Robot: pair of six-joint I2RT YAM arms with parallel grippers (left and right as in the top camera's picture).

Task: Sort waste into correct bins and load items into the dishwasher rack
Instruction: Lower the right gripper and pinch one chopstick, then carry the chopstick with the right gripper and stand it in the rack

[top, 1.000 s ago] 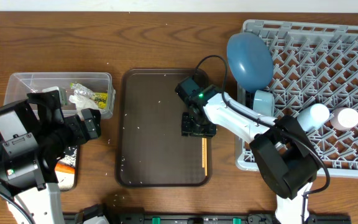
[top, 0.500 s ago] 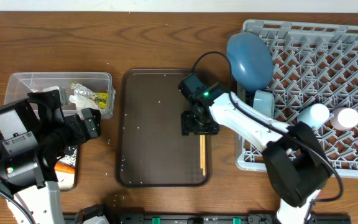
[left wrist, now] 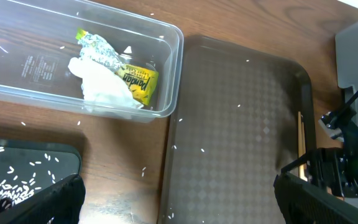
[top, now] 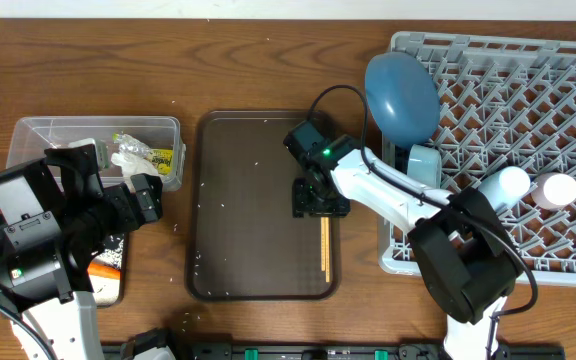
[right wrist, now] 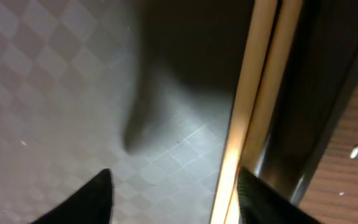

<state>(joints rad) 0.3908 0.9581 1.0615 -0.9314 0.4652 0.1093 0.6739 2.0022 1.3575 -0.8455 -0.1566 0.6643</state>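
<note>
The wooden chopsticks (top: 326, 248) lie along the right edge of the dark brown serving tray (top: 248, 210). My right gripper (top: 320, 199) is low over their far end. In the right wrist view it (right wrist: 174, 182) stands open, and the chopsticks (right wrist: 253, 106) lie just inside its right finger (right wrist: 263, 199). My left gripper (left wrist: 179, 205) hangs wide open and holds nothing above the wood by the tub's front edge, left of the tray. The clear tub (top: 28, 135) holds the white tissue (left wrist: 101, 87) and the yellow-green wrapper (left wrist: 135, 81). The black tray (left wrist: 30, 165) carries rice grains. The blue plate (top: 401, 95) and a light blue cup (top: 424, 165) stand in the grey rack (top: 548, 80).
Loose rice grains are scattered on the serving tray (left wrist: 241, 118) and on the wood beside it. Two pale round items (top: 528, 186) sit further right in the rack. The left arm's body (top: 28, 250) covers most of the black tray from overhead.
The right arm swayed slightly right and came back, with its gripper still over the chopsticks' far end. The left arm has not moved.
</note>
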